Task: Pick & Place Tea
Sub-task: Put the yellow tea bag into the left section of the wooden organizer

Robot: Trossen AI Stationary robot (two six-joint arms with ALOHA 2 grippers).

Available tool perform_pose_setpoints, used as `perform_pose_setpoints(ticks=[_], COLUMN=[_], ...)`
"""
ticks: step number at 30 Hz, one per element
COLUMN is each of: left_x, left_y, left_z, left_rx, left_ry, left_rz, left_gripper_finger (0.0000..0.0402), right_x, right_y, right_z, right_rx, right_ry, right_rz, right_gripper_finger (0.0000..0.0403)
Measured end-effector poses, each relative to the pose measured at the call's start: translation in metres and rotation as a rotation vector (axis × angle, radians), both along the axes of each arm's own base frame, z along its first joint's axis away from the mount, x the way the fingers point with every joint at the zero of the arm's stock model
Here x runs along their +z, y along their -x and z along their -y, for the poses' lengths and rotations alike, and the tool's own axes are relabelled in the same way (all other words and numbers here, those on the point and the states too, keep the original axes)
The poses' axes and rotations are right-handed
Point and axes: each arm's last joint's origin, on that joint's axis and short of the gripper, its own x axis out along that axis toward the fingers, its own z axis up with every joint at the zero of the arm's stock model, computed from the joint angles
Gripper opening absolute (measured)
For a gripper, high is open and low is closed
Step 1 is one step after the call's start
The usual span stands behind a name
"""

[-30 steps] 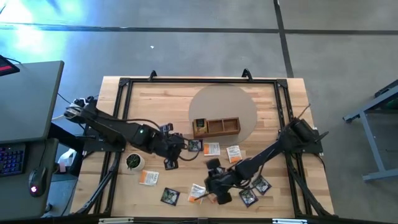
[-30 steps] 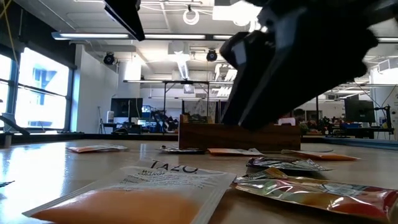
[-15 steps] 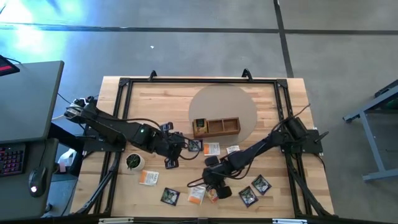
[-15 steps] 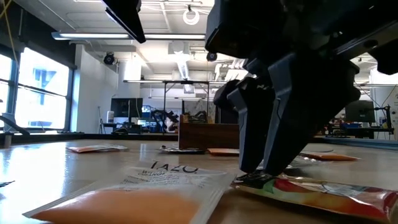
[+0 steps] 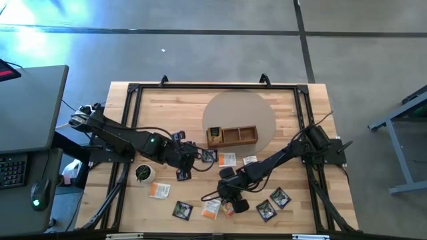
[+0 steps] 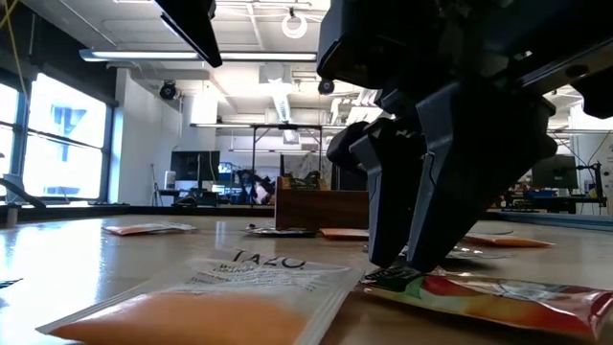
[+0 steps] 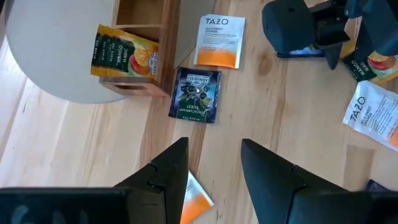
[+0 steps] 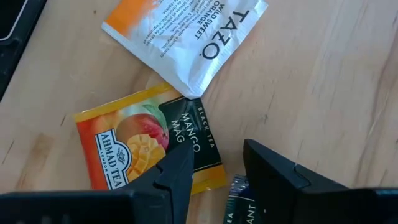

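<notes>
Small tea packets lie scattered flat on the wooden table. My right gripper is open and low over the near middle. Its fingers stand on either side of the black-edged end of a yellow-orange mango packet, which lies beside a white-and-orange TAZO packet. In the low view its fingertips reach down to that packet. My left gripper is open and hovers left of centre, just short of a black packet. My right gripper comes from above, pointing down, at the mango packet's black-edged end. One finger stands over that end, the other beside it. The packet lies flat on the table. I cannot tell whether the fingertips touch it.
The long wooden tray sits on a grey round mat, with a few yellow-green packets in its left compartment. A small round plant pot stands near the left arm. More packets lie along the near edge. A black frame rims the table.
My right gripper has swung a little toward the table's left and come down from above the packets until its fingertips stand at the mango packet's end. It has held there for the last half second. The packets lie as before.
</notes>
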Motion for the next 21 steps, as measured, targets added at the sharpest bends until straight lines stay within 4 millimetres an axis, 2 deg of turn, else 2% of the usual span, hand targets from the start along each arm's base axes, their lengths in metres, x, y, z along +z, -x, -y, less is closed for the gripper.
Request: perform_pose_setpoints(ticks=[6, 13, 21], left_x=[0.0, 0.0, 0.0], left_y=[0.0, 0.0, 0.0], left_z=[0.0, 0.0, 0.0], left_rx=[0.0, 0.0, 0.001], left_ry=[0.0, 0.0, 0.0], left_rz=[0.0, 0.0, -0.001], left_gripper_finger=[0.0145, 0.0145, 0.0145], right_x=[0.001, 0.013, 0.002], right_y=[0.0, 0.003, 0.007], right_z=[-0.001, -0.005, -0.012], right_rx=[0.006, 0.014, -0.005], right_ry=[-0.013, -0.064, 0.037], right_rz=[-0.002, 0.007, 0.017], right_gripper_finger=[0.0138, 0.0138, 0.0138])
